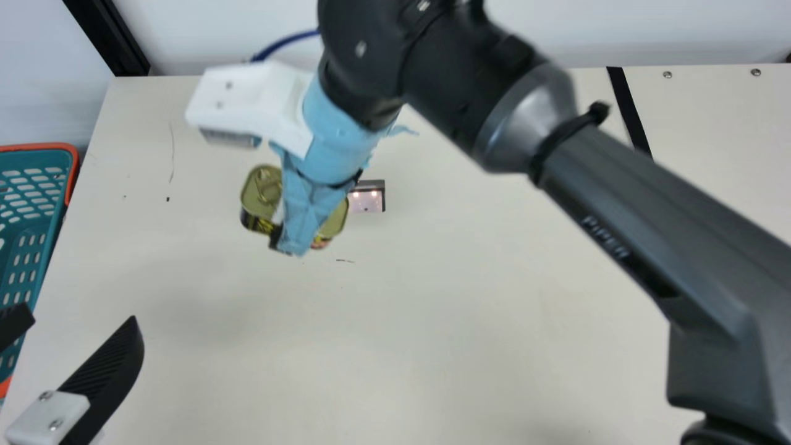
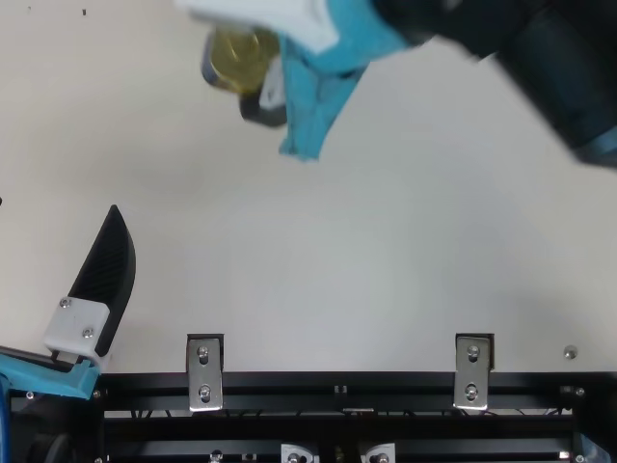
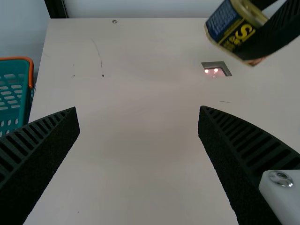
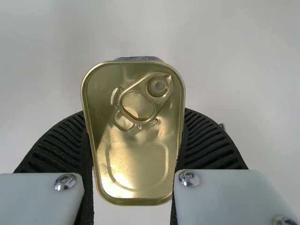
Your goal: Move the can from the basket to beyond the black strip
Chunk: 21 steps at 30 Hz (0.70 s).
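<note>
Left of the black strip [image 1: 630, 111], the can [image 1: 258, 188] is clasped above the table [image 1: 432, 321] by the right gripper [image 1: 301, 216]; the left gripper [image 1: 81, 314] is spread wide.

This place looks to be a robotics lab, because a robot arm [image 1: 649, 228] is above the cream table [image 1: 432, 321] with screwed metal brackets [image 2: 203, 374] and black rails [image 2: 270, 388].
</note>
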Each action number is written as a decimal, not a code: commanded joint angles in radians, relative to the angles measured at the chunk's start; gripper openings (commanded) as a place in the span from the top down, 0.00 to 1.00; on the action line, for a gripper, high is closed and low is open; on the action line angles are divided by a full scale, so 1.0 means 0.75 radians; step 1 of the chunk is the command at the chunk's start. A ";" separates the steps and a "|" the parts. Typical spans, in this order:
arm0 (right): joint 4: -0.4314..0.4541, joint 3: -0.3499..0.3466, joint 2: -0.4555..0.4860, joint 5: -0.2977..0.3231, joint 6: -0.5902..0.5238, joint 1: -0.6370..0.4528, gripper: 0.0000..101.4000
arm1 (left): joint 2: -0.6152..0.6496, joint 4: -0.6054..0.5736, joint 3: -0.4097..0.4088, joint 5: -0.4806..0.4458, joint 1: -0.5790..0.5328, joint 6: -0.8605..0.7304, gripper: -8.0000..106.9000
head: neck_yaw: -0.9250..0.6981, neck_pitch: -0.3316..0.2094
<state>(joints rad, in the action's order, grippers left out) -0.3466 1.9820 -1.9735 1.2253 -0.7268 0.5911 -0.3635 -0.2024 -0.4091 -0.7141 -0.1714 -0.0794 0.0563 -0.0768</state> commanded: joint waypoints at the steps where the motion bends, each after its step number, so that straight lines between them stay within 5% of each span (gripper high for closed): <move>1: -0.102 0.038 0.011 -0.027 -0.011 -0.040 1.00 | 0.000 0.000 0.000 0.000 0.000 0.000 0.15 | 0.000 -0.006; 11: -0.458 -0.249 0.161 -0.276 -0.225 -0.204 1.00 | 0.000 0.000 0.000 0.000 0.000 0.000 0.15 | 0.000 -0.006; 21: -0.883 -0.554 0.235 -0.420 -0.581 -0.355 1.00 | 0.000 0.000 0.000 0.000 0.000 0.000 0.15 | 0.000 -0.006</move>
<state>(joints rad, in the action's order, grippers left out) -0.8998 1.6114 -1.7978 0.9166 -1.0918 0.3354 -0.3635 -0.2024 -0.4091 -0.7141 -0.1714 -0.0794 0.0563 -0.0768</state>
